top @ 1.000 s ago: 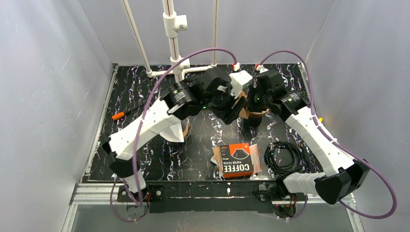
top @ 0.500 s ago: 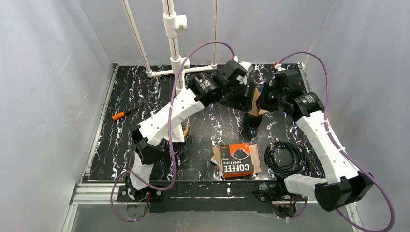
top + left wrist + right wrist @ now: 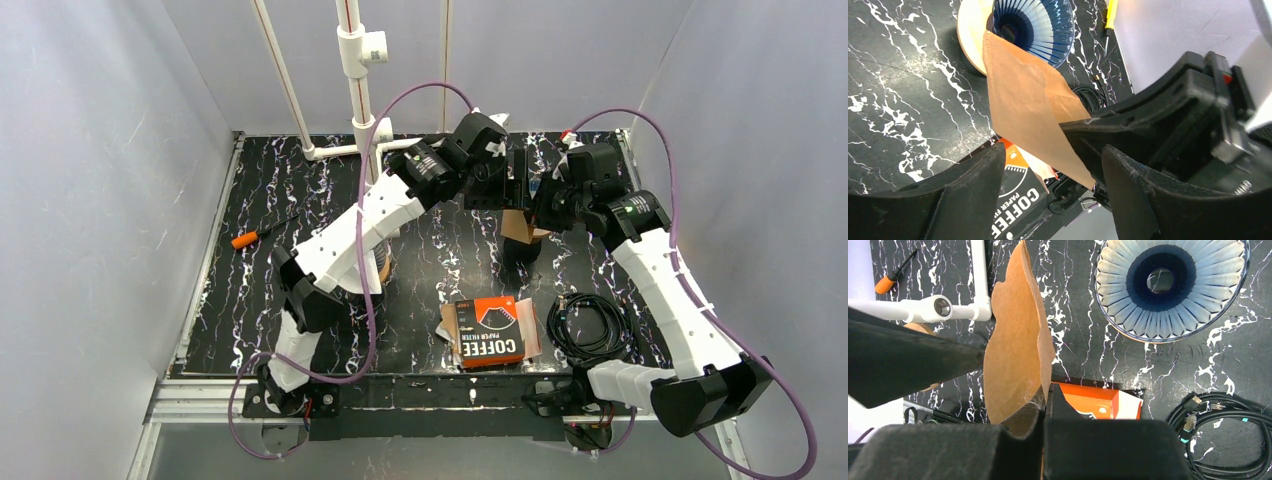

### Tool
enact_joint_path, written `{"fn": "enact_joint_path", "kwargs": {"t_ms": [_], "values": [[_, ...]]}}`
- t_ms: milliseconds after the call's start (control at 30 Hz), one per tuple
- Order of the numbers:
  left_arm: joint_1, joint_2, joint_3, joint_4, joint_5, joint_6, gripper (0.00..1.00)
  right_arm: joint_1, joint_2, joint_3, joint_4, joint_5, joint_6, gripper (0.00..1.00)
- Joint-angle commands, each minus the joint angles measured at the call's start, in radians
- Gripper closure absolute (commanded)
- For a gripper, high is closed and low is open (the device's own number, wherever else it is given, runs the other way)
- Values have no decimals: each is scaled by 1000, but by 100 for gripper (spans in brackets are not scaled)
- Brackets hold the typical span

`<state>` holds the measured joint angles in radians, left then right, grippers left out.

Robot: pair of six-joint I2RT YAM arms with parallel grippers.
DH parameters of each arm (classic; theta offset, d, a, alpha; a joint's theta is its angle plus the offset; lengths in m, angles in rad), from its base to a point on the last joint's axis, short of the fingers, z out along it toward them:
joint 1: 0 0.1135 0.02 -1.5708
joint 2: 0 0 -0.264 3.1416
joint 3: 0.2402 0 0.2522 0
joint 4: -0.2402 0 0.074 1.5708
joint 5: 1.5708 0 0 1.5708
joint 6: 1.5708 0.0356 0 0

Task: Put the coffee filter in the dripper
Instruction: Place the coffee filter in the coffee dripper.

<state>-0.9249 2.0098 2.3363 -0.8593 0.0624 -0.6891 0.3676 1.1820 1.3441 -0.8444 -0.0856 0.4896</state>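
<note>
Plain pale walls (image 3: 100, 200) enclose a black marble-patterned table (image 3: 270, 180) — white plastic pipes (image 3: 358, 100) rise at the back.

Table (image 3: 420, 290): black top with white marble veining. Positions taken from its centre in the top view.
- 9 o'clock: orange-handled screwdriver (image 3: 252, 237), lying flat near the left edge.
- 11 o'clock: white pipe frame (image 3: 345, 150).
- 3 o'clock: dripper (image 3: 1178, 305), ribbed blue glass on a wooden ring, upright.
- 5 o'clock: orange coffee filter box (image 3: 492, 332), flat.
- 4 o'clock: black cable coil (image 3: 592, 326), just beside the box.
</note>
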Motion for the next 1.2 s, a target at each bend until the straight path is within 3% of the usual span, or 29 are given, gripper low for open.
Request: {"fn": "enact_joint_path", "kwargs": {"t_ms": [0,200,333,533,633,867,967,1033,1133,1167], "values": [[-3,35,21,10,3,-37,32,-4,12,55,-15,-15,-16,99],[14,44,12,-53,-49,-39,44,-4,45,106,-51,22,-10,99],[44,27,-19,-58,-86,11,46,-4,83,146,-67,51,-11,99],[110,30,-79,40,28,87,56,-4,105,107,26,-11,48,99],[122,45,-46,48,62,97,68,-4,121,105,35,15,71,99],[125,40,-52,107,104,73,71,-4,146,149,21,79,29,99],[125,47,-79,179,139,63,89,-5,139,152,26,133,4,98],[124,68,-64,200,167,61,99,-6,129,146,39,161,-10,93],[124,85,-29,211,194,66,100,-6,120,134,66,197,-34,74],[124,82,-28,220,199,65,100,-6,120,133,73,209,-42,73]]}}
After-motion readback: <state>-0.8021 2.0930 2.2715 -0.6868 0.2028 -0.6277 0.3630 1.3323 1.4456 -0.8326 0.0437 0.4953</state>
